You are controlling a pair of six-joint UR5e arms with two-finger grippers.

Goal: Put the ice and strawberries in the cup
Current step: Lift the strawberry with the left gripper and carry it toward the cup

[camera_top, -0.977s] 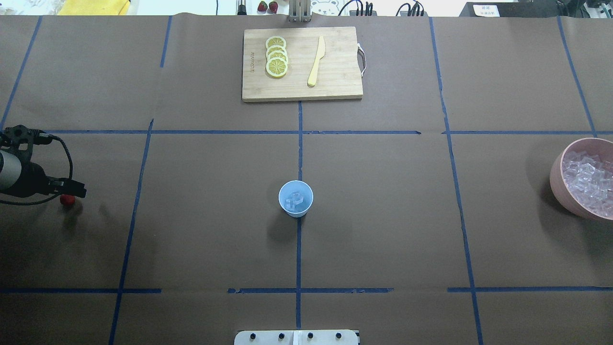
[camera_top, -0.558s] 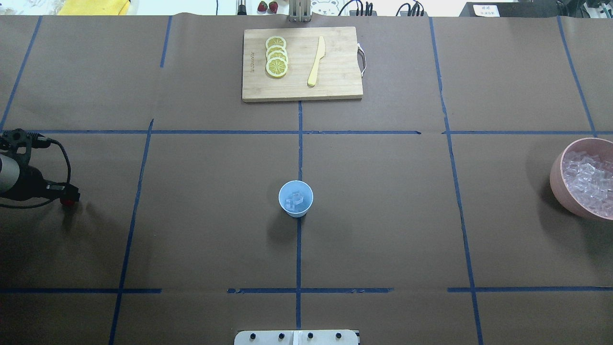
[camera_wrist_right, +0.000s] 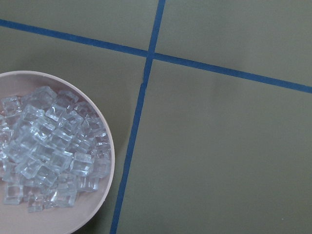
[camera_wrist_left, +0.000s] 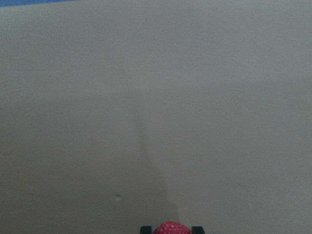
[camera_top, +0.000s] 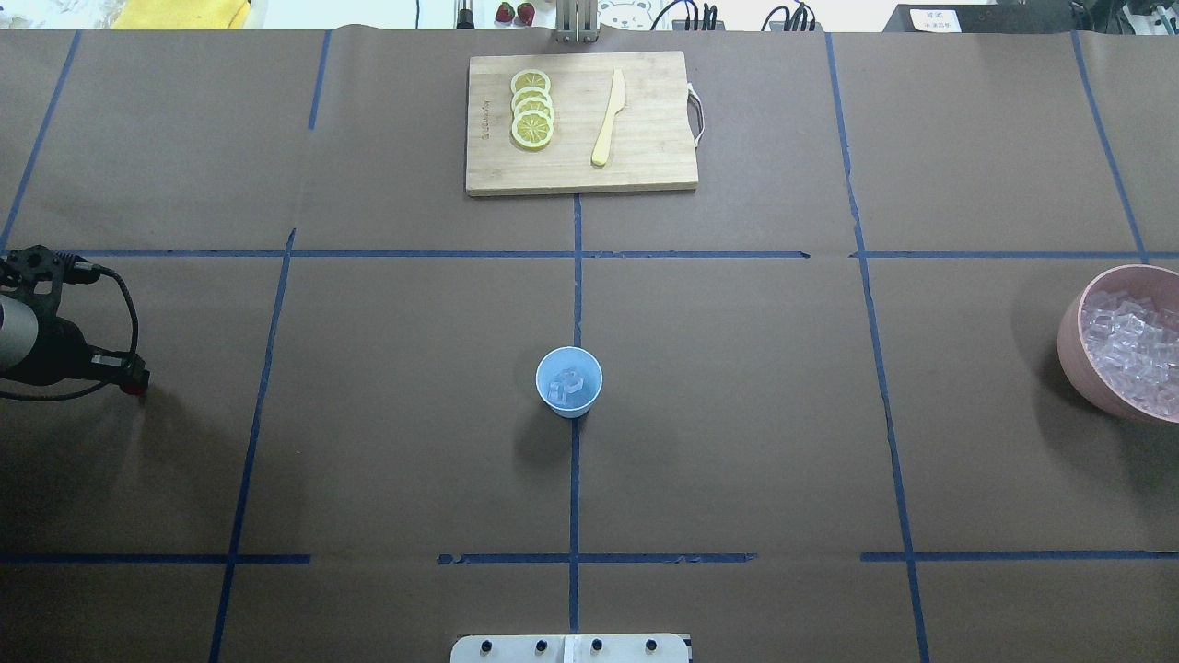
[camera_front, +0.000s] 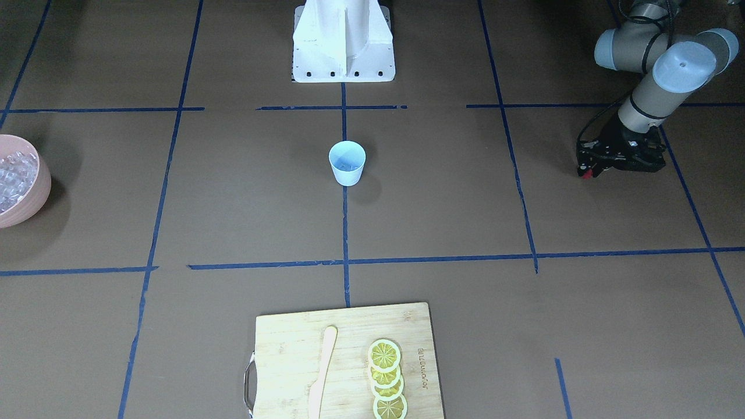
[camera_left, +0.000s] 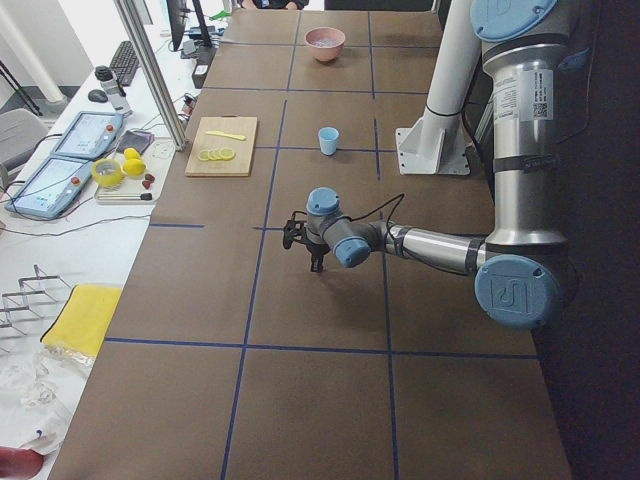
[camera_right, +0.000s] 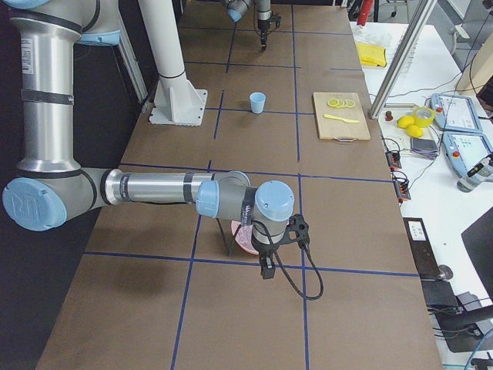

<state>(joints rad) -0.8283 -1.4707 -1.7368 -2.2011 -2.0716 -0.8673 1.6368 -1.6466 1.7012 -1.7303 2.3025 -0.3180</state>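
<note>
At the table's far left, the robot's left gripper (camera_top: 132, 378) is clamping a small red strawberry (camera_wrist_left: 171, 228) between its two black fingertips (camera_wrist_left: 145, 229). It is holding the berry low over the brown-papered table (camera_top: 737, 368), well apart from everything else. From where I am standing I cannot tell whether the berry is touching the paper or hanging just clear of it.

The pale blue cup (camera_top: 569, 382) is standing upright on the centre tape line, in the middle of the table, with a few clear ice cubes (camera_top: 566, 387) lying inside it. At the opposite end the pink bowl (camera_top: 1073, 345) is sitting heaped with more ice (camera_wrist_right: 48, 151). The right gripper (camera_right: 267, 271) is hanging near it, its wrist camera looking down on the bowl's rim. Whether those jaws are apart or together cannot be told, as only the side view is catching them.

Across the table from the robot, a wooden cutting board (camera_top: 654, 120) is carrying a row of overlapping lemon slices (camera_top: 532, 109) and a pale wooden knife (camera_top: 609, 118) lying beside them.
</note>
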